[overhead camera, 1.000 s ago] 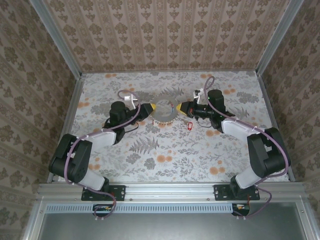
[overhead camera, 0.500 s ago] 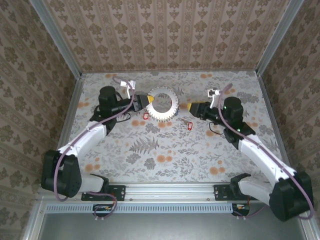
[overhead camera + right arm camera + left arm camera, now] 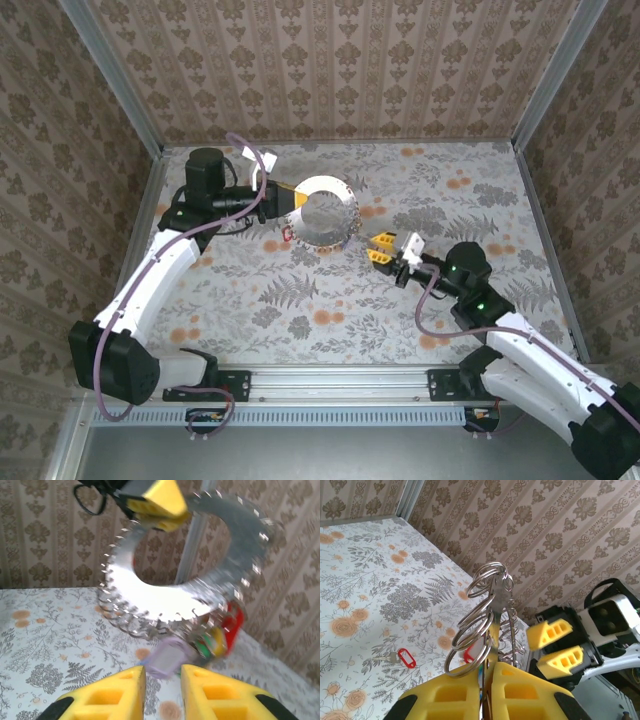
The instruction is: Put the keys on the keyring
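The keyring (image 3: pixel 346 205) is a flat, toothed metal ring fringed with small split rings, held above the table. My left gripper (image 3: pixel 291 200) is shut on its left edge, and in the left wrist view the yellow pads (image 3: pixel 451 697) pinch the ring's thin edge (image 3: pixel 495 605). My right gripper (image 3: pixel 381 247) sits just front-right of the ring with its jaws apart and nothing between them. In the right wrist view the keyring (image 3: pixel 165 587) hangs ahead of my right gripper (image 3: pixel 162 672). Red (image 3: pixel 235 625), yellow, green and purple (image 3: pixel 167 657) key tags dangle from its lower rim.
A key with a red tag (image 3: pixel 405 658) lies on the floral table top. Another red tag (image 3: pixel 287 233) shows below the ring's left side. Wallpapered walls with metal corner posts (image 3: pixel 118 95) close in the table (image 3: pixel 330 320) on three sides.
My right gripper has drawn back from the ring toward the front and its jaws have come apart. My left arm has stretched out and carried the ring slightly back.
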